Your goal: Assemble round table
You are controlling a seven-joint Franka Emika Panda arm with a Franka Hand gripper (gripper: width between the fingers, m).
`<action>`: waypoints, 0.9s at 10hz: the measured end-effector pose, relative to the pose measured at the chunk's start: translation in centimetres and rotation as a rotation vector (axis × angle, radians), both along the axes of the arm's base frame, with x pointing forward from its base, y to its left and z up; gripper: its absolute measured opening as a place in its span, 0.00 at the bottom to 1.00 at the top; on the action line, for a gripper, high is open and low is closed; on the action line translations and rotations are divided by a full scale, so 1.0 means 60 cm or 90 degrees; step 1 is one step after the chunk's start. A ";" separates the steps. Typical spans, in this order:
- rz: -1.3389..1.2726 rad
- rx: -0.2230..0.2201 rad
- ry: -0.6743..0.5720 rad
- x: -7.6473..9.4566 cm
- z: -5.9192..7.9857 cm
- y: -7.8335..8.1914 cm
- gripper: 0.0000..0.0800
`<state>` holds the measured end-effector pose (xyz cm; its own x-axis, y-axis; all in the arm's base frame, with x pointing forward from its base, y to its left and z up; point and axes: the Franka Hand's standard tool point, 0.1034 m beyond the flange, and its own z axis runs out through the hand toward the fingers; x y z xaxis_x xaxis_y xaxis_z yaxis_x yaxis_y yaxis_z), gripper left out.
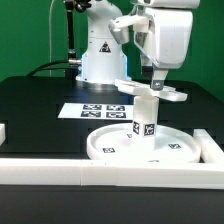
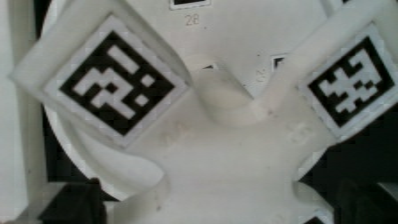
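One large rimmed round disc (image 1: 112, 146) lies behind the front rail (image 1: 60, 168). One short thick leg (image 1: 146, 120) stands upright on it, and one flat cross-shaped piece (image 1: 150, 94) sits atop the leg, showing two tags (image 2: 107, 85) up close. The gripper (image 1: 154, 86) hangs just over the cross, jaws spread wide, apparently gripping nothing. The risk: a descending finger could knock the cross askew or tip the leg, if either is loose
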<state>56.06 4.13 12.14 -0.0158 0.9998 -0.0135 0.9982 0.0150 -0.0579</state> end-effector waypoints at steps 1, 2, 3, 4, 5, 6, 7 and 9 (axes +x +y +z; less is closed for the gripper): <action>-0.007 -0.001 0.004 -0.002 -0.006 -0.006 0.81; -0.012 -0.002 0.009 -0.005 -0.014 -0.009 0.81; -0.015 -0.002 0.011 -0.006 -0.017 -0.009 0.81; -0.021 -0.003 0.012 -0.006 -0.018 -0.008 0.81; -0.025 -0.003 0.012 -0.006 -0.018 -0.008 0.81; -0.035 -0.004 0.012 -0.006 -0.018 -0.008 0.81; -0.040 -0.005 0.012 -0.006 -0.018 -0.008 0.81; -0.053 -0.006 0.011 -0.006 -0.018 -0.008 0.81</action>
